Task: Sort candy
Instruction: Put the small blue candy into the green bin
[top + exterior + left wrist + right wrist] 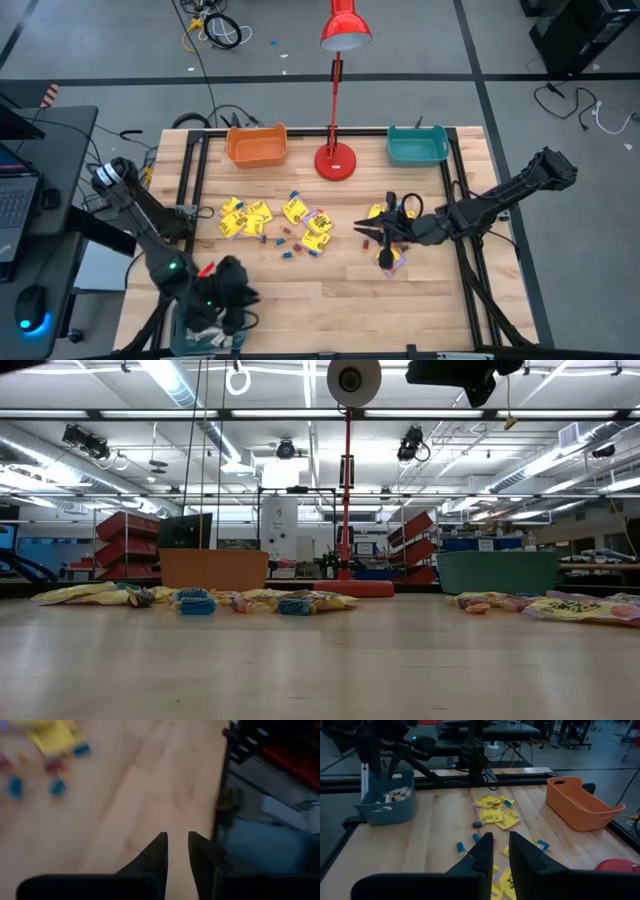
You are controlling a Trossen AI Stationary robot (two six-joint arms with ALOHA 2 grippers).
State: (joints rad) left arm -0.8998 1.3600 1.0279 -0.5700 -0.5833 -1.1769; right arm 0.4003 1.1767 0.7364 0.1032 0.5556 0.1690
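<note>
At the near left corner of the counter (330,310) the left tool (177,837) hangs over bare wood at the counter's edge, its two fingers a narrow gap apart with nothing between them. Just beside it, at that same corner, stands a blue-grey bin (387,800) with pale pieces lying in it.

Farther in, on the right half, the right tool (497,837) reaches in from the right edge and hovers high over a small cluster of yellow packets (393,262). Its fingers are also only narrowly parted, and nothing can be seen gripped between them.

The candy (280,225) lies mostly across the middle of the counter, left of centre: yellow square packets in a loose band, with tiny blue pieces (461,848) and red ones scattered along the band's near side. The smaller cluster under the right tool lies apart from this band. From counter height the sweets show as a low, flat line on the wood, one group on the left (195,602) and one on the right (570,607).

Along the far edge stand the orange bin (257,146) on the left and the teal bin (417,146) on the right. The red lamp (335,162) stands on its round base between them, its shade over the floor beyond the counter
</note>
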